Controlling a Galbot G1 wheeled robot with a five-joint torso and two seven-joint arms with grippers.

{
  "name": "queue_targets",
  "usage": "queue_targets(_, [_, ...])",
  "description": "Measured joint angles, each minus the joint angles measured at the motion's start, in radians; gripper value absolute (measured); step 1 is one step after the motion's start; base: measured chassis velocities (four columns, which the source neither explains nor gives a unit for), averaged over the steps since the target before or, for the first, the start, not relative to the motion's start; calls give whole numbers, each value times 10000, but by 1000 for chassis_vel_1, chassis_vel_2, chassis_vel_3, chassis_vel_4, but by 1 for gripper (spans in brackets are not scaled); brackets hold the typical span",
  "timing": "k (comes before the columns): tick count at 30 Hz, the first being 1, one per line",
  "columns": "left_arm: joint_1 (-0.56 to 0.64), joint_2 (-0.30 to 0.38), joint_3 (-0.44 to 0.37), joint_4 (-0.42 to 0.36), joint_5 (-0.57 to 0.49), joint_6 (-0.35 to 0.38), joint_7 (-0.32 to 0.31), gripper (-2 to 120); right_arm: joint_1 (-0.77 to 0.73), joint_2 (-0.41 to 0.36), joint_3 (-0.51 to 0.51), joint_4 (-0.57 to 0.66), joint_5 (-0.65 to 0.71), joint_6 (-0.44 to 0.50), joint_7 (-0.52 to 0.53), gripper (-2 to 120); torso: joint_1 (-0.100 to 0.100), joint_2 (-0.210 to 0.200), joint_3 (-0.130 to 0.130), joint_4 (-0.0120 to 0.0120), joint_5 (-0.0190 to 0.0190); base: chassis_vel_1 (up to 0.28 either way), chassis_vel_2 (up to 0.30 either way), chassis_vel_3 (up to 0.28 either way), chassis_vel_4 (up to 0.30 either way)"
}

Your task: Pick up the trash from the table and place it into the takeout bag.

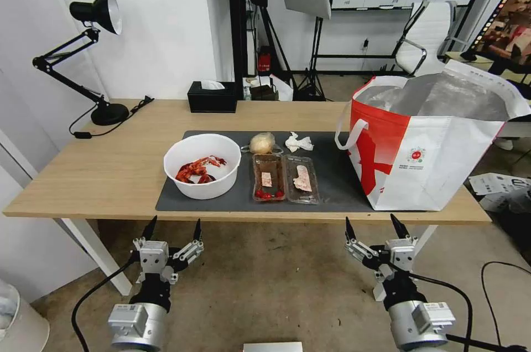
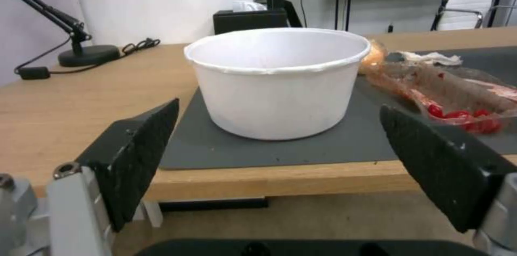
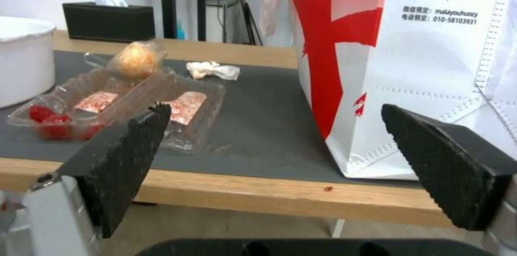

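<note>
Plainly readable on the takeout bag (image 3: 431, 66), which stood on the right end of the table (image 1: 110, 175), were a round red logo, "maiayouhuocy" and "010-58103931". Left of it on the dark grey mat (image 1: 332, 175), with bare mat between, lay the hinged food tray (image 1: 285, 177), the white bowl (image 1: 202, 166) of crayfish shells, the crumpled tissue (image 1: 298, 143) and the small bag with a beige lump (image 1: 261, 143). In front of the table's near edge, the left gripper (image 1: 172, 229) faced the bowl and the right gripper (image 1: 375, 226) faced the bag's corner, both jaws spread wide and holding nothing.
</note>
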Motion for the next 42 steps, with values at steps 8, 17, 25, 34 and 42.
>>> queue_targets(8, [0, 0, 0, 0, 0, 0, 0, 100, 0, 0, 0, 0, 0, 0, 0, 100, 0, 0, 0, 0, 0, 0, 0, 0, 0])
queue_targets(17, [0, 0, 0, 0, 0, 0, 0, 100, 1, 0, 0, 0, 0, 0, 0, 100, 0, 0, 0, 0, 0, 0, 0, 0, 0])
queue_targets(25, [1, 0, 0, 0, 0, 0, 0, 100, 0, 0, 0, -1, 0, 0, 0, 100, 0, 0, 0, 0, 0, 0, 0, 0, 0])
queue_targets(34, [-69, 9, -65, -562, -716, 1190, -609, 100, 577, -1074, 47, 40, 1042, -1077, -76, 100, 0, 0, 0, 2, 2, 0, 0, 0, 0])
queue_targets(42, [-174, -85, -104, -1361, -1816, 2087, -1298, 100, 1858, -3419, 171, 200, 3327, -3473, -295, 100, 0, 0, 1, 1, 3, 0, 0, 0, 0])
